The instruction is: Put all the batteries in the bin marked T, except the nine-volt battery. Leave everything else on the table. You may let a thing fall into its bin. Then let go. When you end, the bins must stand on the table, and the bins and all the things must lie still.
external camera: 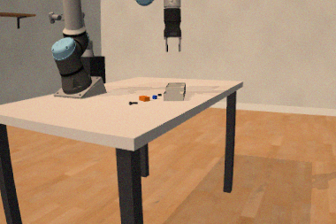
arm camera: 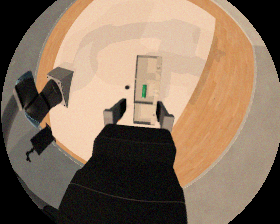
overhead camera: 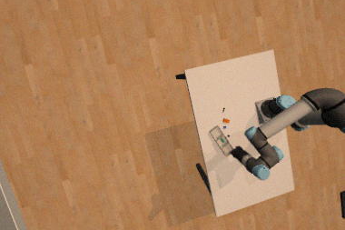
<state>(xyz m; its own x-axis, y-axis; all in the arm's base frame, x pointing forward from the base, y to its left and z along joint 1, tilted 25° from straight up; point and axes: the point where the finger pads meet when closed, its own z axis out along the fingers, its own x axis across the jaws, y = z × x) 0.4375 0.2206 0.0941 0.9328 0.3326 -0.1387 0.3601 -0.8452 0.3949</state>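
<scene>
The grey bin (overhead camera: pixel 221 140) stands on the table near its left edge; it also shows in the side view (external camera: pixel 174 91) and in the wrist view (arm camera: pixel 148 88). A small green thing (arm camera: pixel 144 91) lies inside the bin, also seen from above (overhead camera: pixel 221 139). My gripper (external camera: pixel 172 48) is open and empty, high above the bin; its fingers frame the near end of the bin in the wrist view (arm camera: pixel 139 112). An orange block (external camera: pixel 143 98), a small blue thing (external camera: pixel 155 96) and a small black thing (external camera: pixel 133 103) lie on the table beside the bin.
The arm's base (external camera: pixel 80 85) stands at the far side of the table. A tiny dark thing (arm camera: pixel 126 87) lies on the table next to the bin. The table edge runs close behind the bin.
</scene>
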